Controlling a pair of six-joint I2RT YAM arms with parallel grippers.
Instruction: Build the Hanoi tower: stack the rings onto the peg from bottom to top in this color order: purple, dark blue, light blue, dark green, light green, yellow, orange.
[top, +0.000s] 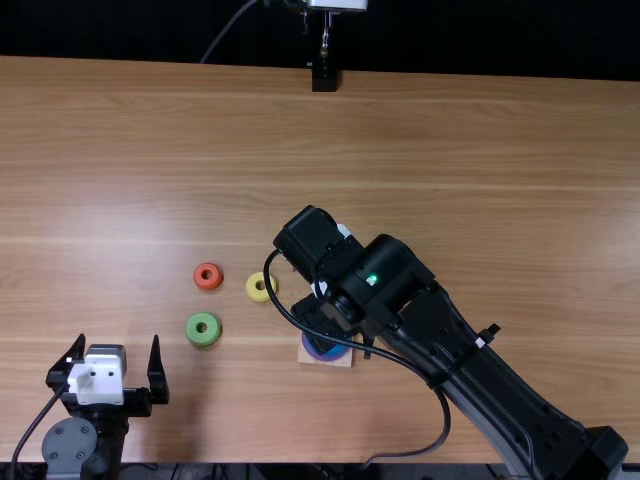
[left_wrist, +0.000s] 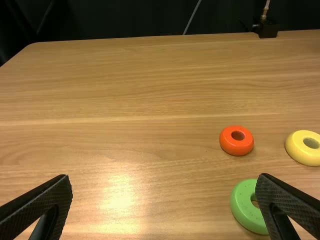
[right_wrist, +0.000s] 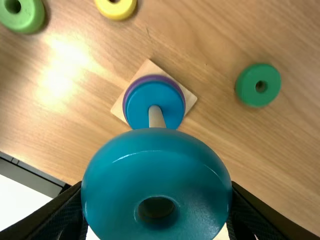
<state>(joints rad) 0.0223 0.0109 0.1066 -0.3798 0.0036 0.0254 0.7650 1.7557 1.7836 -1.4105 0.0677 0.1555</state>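
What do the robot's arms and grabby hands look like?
They're mostly black. The left gripper has a white block, a round grey joint and flat, tapering fingers with a rough, patterned surface. The chunky right arm has a green light and a looping black cable.

A light brown wooden table (top: 480, 150) catches bright glare before a black backdrop (top: 120, 28).

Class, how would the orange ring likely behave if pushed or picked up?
The orange ring lies flat and looks wider than tall, so a push would probably slide it rather than tip it. Its glossy, rounded side may slip in a pinch. Being round, it could roll if stood on edge.
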